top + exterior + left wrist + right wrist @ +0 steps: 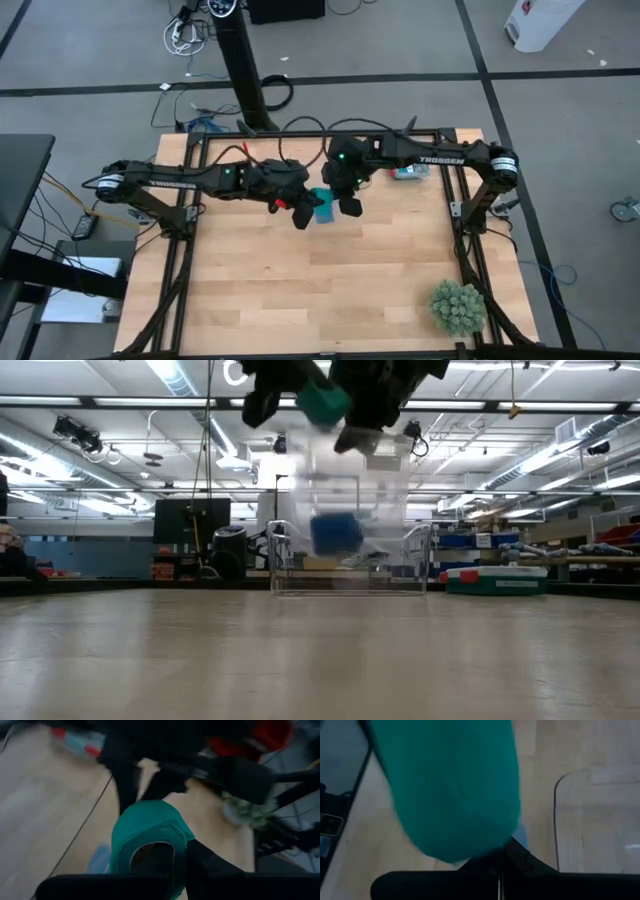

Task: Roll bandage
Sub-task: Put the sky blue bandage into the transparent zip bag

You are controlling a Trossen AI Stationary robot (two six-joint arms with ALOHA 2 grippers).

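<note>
The teal-green bandage [322,203] is a small coil held in the air above the middle of the wooden table, and in the low view the bandage [322,402] shows near the top. My left gripper [300,212] comes from the table's left and is shut on the coil [150,832]. My right gripper [348,203] comes from the right, and its shut fingertips [501,865] meet the teal cloth [450,790], which fills its wrist view. My left gripper holds the coil by its wall [180,842]. One finger [205,865] lies outside it, and the other seems to sit in the dark hollow [152,860]. The coil is lifted clear of the table. My right gripper pinches the bandage's outer cloth at its lower edge [505,840], between the free ends of its two fingers. It comes slanting down from the table's right. One layer or several, I cannot tell. The bandage is clear of the table.
A clear container [345,575] with a blue roll [335,532] stands at the table's far side. A green plant ball [458,305] sits at the near right corner. Bare wood lies below and in front of the grippers.
</note>
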